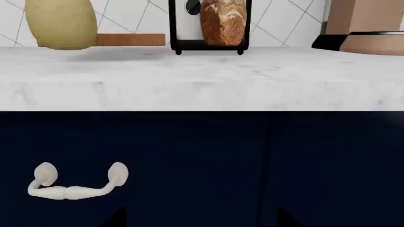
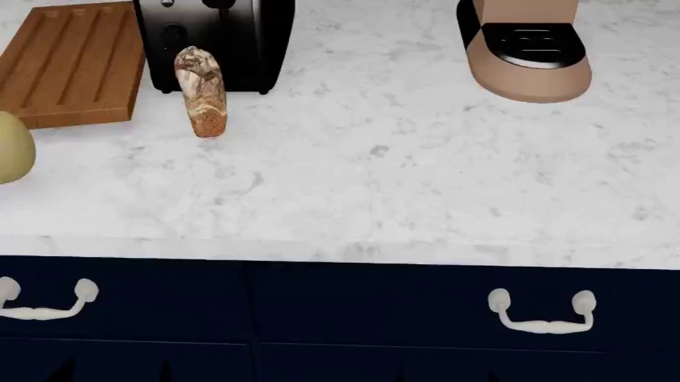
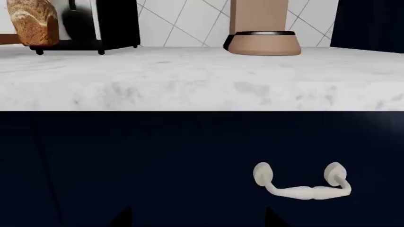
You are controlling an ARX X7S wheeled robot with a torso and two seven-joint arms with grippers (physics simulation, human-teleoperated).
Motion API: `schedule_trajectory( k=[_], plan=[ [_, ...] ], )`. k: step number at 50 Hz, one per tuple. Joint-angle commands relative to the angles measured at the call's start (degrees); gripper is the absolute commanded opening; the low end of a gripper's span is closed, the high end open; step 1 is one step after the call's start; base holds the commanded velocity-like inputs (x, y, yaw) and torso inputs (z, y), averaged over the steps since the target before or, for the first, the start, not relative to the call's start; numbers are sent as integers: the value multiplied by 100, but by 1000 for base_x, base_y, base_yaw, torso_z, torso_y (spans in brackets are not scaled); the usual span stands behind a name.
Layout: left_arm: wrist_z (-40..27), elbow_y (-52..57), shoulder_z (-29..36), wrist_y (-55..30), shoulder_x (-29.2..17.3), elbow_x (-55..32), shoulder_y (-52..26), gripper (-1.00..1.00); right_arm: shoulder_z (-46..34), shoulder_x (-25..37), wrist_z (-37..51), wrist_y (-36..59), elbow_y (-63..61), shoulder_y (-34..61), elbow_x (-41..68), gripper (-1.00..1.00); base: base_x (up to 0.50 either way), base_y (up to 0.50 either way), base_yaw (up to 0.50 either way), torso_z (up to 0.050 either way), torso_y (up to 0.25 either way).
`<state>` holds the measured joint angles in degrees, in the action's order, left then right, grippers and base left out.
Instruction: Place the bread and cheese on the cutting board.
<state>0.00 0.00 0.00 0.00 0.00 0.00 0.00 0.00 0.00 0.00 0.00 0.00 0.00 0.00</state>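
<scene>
We found the bread (image 2: 200, 91) lying on the white marbled desk (image 2: 404, 175), lengthwise away from the robot, its far end just in front of a black toaster (image 2: 218, 40) and just beside the near right corner of the cutting board (image 2: 69, 64). The cheese (image 2: 11, 147) sat at the head view's left edge, partly cut off, near the board's front edge and apart from it. Neither food was on the board.

Only the dark fingertips of both hands appeared, at the bottom edge of the views; both wrist cameras faced the dark drawer fronts below the desk edge, and both hands were wide.

We judged the loaf light, stiff and rough-crusted, likely to hold well if taken across its narrow middle. We judged the cheese smooth and rounded, more liable to slip or roll; a hold across its widest part, squarely centred, seemed safest. A tan coffee machine (image 2: 526, 48) stood well apart at the right.
</scene>
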Motion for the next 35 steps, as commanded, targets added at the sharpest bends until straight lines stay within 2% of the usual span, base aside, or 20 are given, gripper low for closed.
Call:
schedule_trajectory(
  k=[1, 16, 27, 28, 35],
  plan=[
    [-64, 0, 64, 0, -57, -56, 0, 100, -72, 54, 72, 0, 0, 0, 54, 100, 0, 0, 0, 0, 0],
    [-328, -85, 308, -2, -272, -377, -41, 100, -466, 327, 294, -37, -75, -32, 148, 100, 0, 0, 0, 0, 0],
    [-419, -424, 360, 307, -349, -560, -111, 100, -564, 405, 390, -51, -60, -5, 229, 100, 0, 0, 0, 0, 0],
    [-401, -130, 457, 622, -430, -390, 57, 100, -525, 419, 526, -51, -165, -2, 133, 100, 0, 0, 0, 50, 0],
    [-427, -59, 518, 604, -484, -451, 40, 100, -605, 479, 603, -34, -179, 4, 107, 100, 0, 0, 0, 50, 0]
  ],
)
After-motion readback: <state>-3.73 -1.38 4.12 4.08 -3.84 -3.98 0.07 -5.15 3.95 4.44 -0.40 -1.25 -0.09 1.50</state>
